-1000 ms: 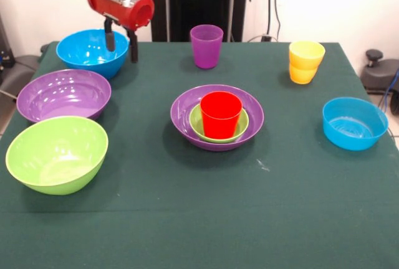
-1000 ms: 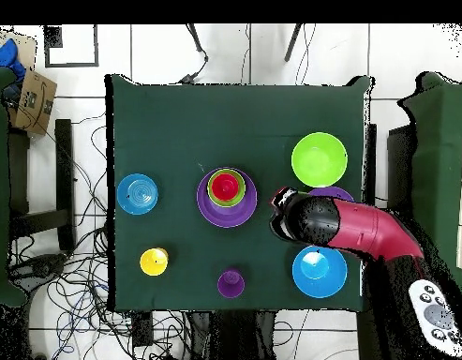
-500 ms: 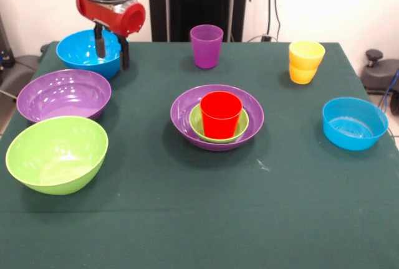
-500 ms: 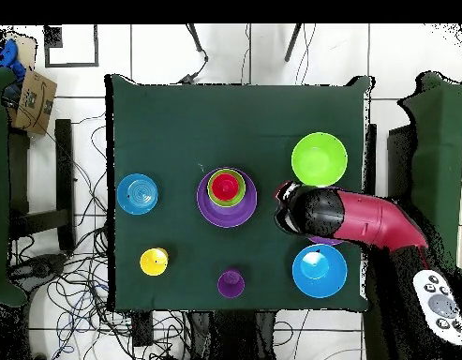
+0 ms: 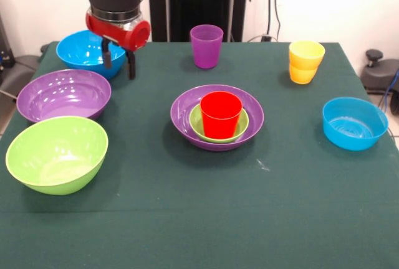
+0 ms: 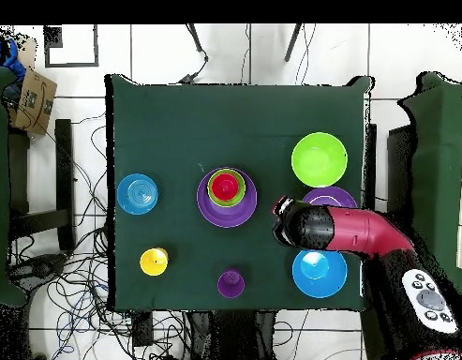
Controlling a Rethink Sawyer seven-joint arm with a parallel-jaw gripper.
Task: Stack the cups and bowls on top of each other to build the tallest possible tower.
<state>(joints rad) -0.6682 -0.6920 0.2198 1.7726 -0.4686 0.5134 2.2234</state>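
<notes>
We note the green table point(image 5: 299, 219) crowded on one side. In the front view three large bowls sit close together at the left: the large blue bowl point(image 5: 84, 51) farthest back, a large purple bowl point(image 5: 62, 94) in front of it, and the lime green bowl point(image 5: 56, 152) nearest the camera, its rim just beside the purple one.

The gripper point(image 5: 118, 63) hangs at the blue bowl's right rim. Its two dark fingers point(image 5: 131, 65) stand a little apart, with nothing between them. One finger shows against the bowl's edge, the other over the cloth; we cannot tell whether either touches the bowl.

The tower point(image 5: 217, 118) stands mid-table: a purple base bowl point(image 5: 187, 110) holding the small green bowl point(image 5: 196, 119), with the red cup point(image 5: 221, 114) upright in that.

The purple cup point(image 5: 206, 45) stands alone behind it. The two yellow cups point(image 5: 306, 61), nested, stand well to the right, and the small blue bowl point(image 5: 354, 123) sits near the right edge.

From overhead the arm point(image 6: 361, 232) lies across the large purple bowl point(image 6: 330, 196), leaving its upper part in view, and overlaps the top edge of the blue bowl point(image 6: 319, 272). The fingers are hidden under the wrist there; only the front view shows them.

Overhead also shows cables on the floor and a cardboard box point(image 6: 30, 101) beside the table, outside the front view.
</notes>
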